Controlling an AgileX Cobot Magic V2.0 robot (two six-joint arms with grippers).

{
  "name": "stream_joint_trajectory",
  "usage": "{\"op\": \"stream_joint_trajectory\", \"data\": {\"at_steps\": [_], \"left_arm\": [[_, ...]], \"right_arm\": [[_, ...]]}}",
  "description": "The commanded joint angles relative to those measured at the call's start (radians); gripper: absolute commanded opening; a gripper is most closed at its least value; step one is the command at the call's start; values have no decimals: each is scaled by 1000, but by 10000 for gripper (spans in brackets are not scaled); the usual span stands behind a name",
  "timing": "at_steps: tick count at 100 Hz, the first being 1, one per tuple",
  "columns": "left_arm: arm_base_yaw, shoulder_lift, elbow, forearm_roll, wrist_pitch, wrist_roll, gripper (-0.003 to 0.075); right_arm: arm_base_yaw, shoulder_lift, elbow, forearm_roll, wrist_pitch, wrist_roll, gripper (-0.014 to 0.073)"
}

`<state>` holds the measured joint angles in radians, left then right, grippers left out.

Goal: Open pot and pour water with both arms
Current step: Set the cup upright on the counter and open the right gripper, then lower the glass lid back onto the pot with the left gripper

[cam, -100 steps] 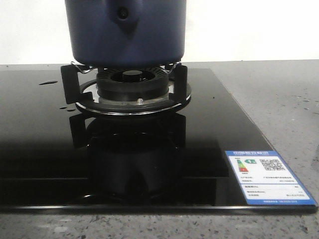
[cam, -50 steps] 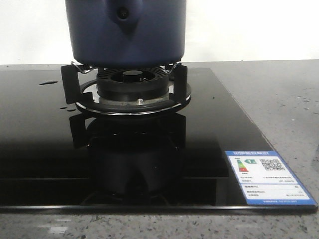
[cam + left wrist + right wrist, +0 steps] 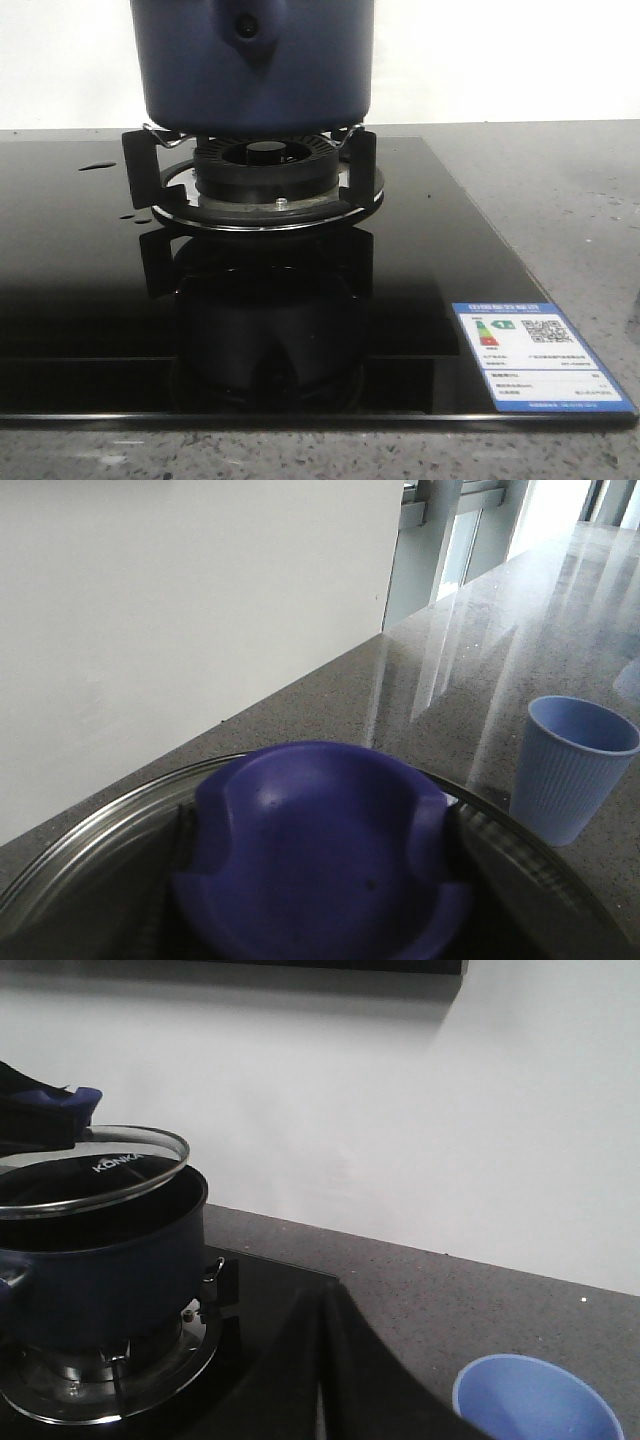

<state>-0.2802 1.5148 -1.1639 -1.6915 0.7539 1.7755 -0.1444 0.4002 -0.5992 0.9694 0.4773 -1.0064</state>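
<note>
The dark navy-blue pot (image 3: 250, 70) stands on the gas burner; its top is cut off in the front view. It also shows in the right wrist view (image 3: 100, 1270), with its glass lid (image 3: 100, 1175) raised and tilted just above the rim. My left gripper (image 3: 318, 855) is shut on the lid's blue knob (image 3: 320, 820), a dark finger on each side. My right gripper (image 3: 325, 1305) is shut and empty, to the right of the pot over the cooktop's edge. A pale blue cup (image 3: 535, 1400) stands on the counter to the right, also seen in the left wrist view (image 3: 575, 765).
The burner with its black pan supports (image 3: 265, 175) sits on a black glass cooktop (image 3: 80, 300) with a blue-edged energy label (image 3: 535, 355) at its front right corner. Speckled grey counter (image 3: 560, 200) lies to the right, and a white wall stands behind.
</note>
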Motion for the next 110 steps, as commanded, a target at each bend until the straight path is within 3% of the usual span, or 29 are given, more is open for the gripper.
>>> {"op": "stream_joint_trajectory", "data": {"at_steps": [1, 33, 76, 86, 101, 110], "left_arm": [[-9, -25, -42, -72, 47, 2, 282], [-9, 22, -42, -69, 57, 4, 282], [-9, 26, -42, -80, 39, 105, 291], [-9, 26, -42, -87, 51, 105, 375], [-9, 24, -42, -148, 51, 105, 619], [-9, 3, -42, -170, 51, 105, 672]], "right_arm": [[0, 6, -27, 35, -44, -6, -67], [0, 6, -27, 35, -43, -6, -67], [0, 6, -27, 35, -41, -6, -67], [0, 6, -27, 35, -39, -6, -67], [0, 6, -27, 35, -37, -6, -67], [0, 6, -27, 35, -37, -6, -67]]}}
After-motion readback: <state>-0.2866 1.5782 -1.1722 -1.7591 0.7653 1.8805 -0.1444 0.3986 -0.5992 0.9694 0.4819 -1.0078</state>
